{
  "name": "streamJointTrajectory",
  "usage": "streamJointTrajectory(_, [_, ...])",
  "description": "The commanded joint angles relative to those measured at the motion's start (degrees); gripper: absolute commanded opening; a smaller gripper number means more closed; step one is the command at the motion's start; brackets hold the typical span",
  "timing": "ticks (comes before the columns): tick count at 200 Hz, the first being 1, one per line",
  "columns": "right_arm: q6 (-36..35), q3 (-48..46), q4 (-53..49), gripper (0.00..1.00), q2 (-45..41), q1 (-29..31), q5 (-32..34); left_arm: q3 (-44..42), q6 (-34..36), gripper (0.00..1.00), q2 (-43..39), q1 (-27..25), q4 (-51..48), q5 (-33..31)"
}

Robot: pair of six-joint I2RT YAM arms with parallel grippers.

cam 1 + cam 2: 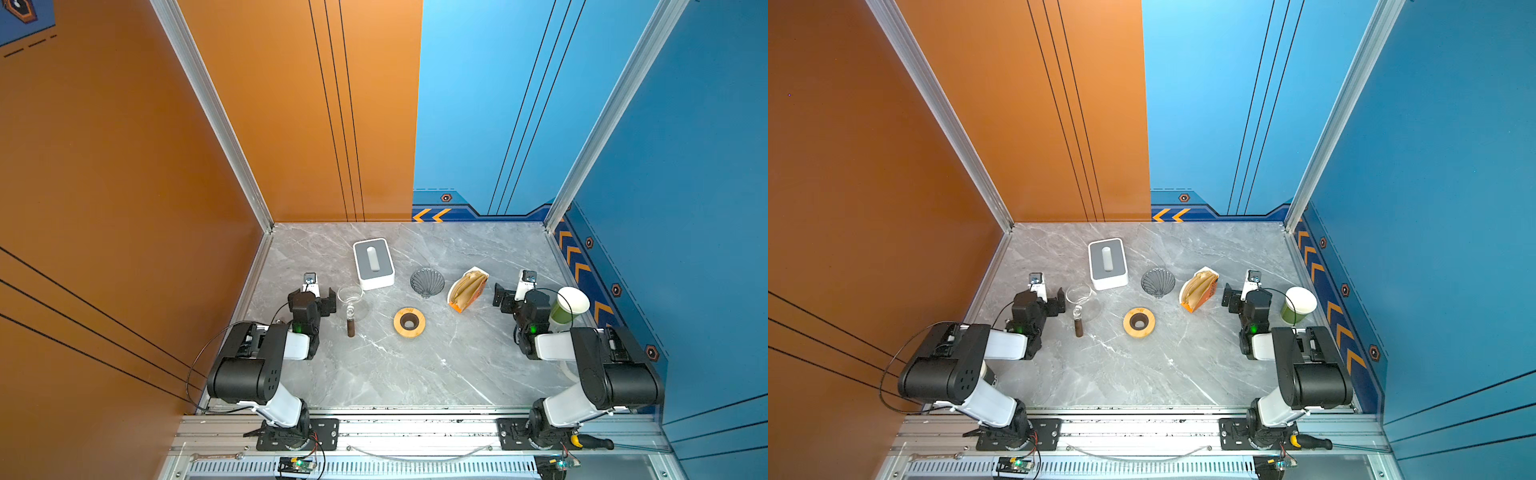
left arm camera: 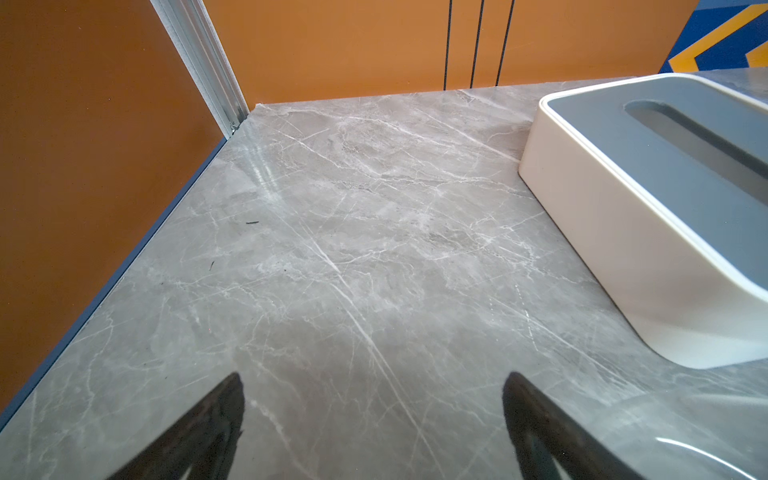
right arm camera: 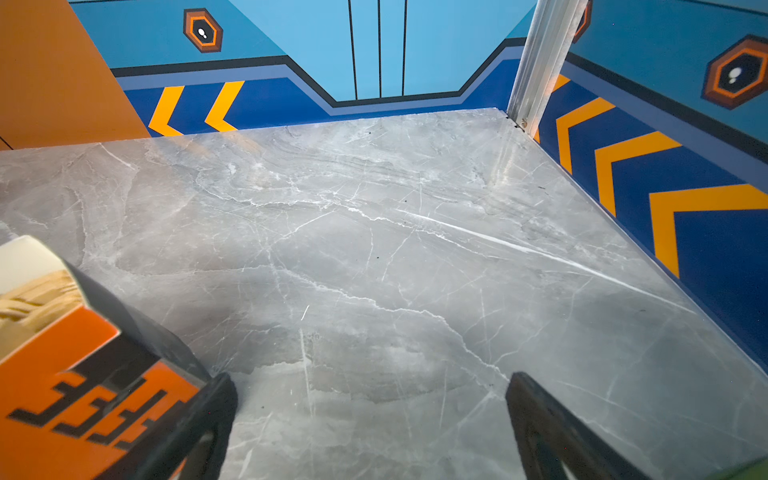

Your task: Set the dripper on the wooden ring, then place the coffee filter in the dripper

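1. On the grey marble table [image 1: 415,374], a little right of its middle, you had the dripper [image 1: 427,281] standing mouth up, its spiral ribs plain in both top views.
2. Just right of the dripper sat an open orange box [image 1: 464,306]. The coffee filter [image 1: 466,286] was inside it, among a stack of tan paper cones. Box and dripper were near each other but apart.
3. Your right gripper [image 1: 513,296] hung just right of that box, its jaws spread wide and gripping nothing. In the right wrist view the box's orange corner [image 3: 83,374] lay against one black finger [image 3: 199,424]; whether they touched, you could not tell.
4. Your left gripper [image 1: 312,297] was likewise spread wide and empty, over bare marble. The glass server [image 1: 351,297] stood just to its right, and the white tissue box [image 1: 373,263] lay beyond that, toward the back wall.
5. A wooden ring [image 1: 409,322] lay flat in front of the dripper, toward the arms' bases, apart from everything else.
6. A green cup [image 1: 569,309] stood at the table's right edge, just beside your right arm.
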Motion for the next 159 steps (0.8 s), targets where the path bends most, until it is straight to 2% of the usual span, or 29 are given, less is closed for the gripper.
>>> streamJointTrajectory(1, [-0.88,0.87,-0.60,1.00,0.17,-0.14,-0.45,0.98,-0.92,0.98,-0.93,0.30,-0.30,1.20])
streamJointTrajectory(66, [-0.92,0.91,-0.63,1.00,0.15,-0.20,-0.66,0.93,-0.90,0.98,-0.96,0.46,-0.31,1.37])
streamJointTrajectory(110, [-0.67,0.91,-0.71,1.00,0.17,-0.57,-1.19,0.60,-1.32,0.98,-1.21,1.36,-0.18,4.04])
streamJointTrajectory(159, [1.80,-1.17,3.19,1.00,0.06,-2.78,-2.88,-1.92,-1.45,0.98,-1.59,1.52,4.41,3.79])
